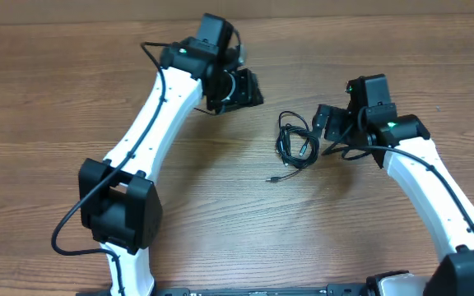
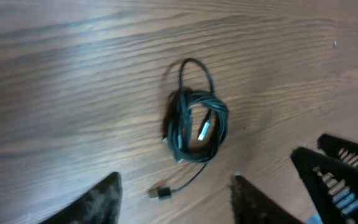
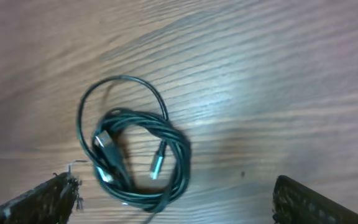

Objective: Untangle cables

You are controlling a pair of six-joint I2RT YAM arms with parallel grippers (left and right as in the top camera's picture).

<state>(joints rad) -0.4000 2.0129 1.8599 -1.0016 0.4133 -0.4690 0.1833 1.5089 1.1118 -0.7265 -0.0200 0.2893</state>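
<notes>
1. We found the cables as one tangled coil, flat on the table, slightly to 3 o'clock of centre in the overhead view.
2. One plug end trailed out of the coil at 7 o'clock and lay on the wood.
3. In the right wrist view, a loose loop stood out of the coil at 11 o'clock, and a light plug tip lay inside the ring.
4. We could not count the separate cords in the coil.
5. The left gripper sat at 10 o'clock of the coil, apart from it. Its fingers were spread with nothing between them.
6. The right gripper sat at 2 o'clock of the coil, just beside it. Its fingers were spread wide and held nothing.
7. The right gripper did not touch the coil.
</notes>
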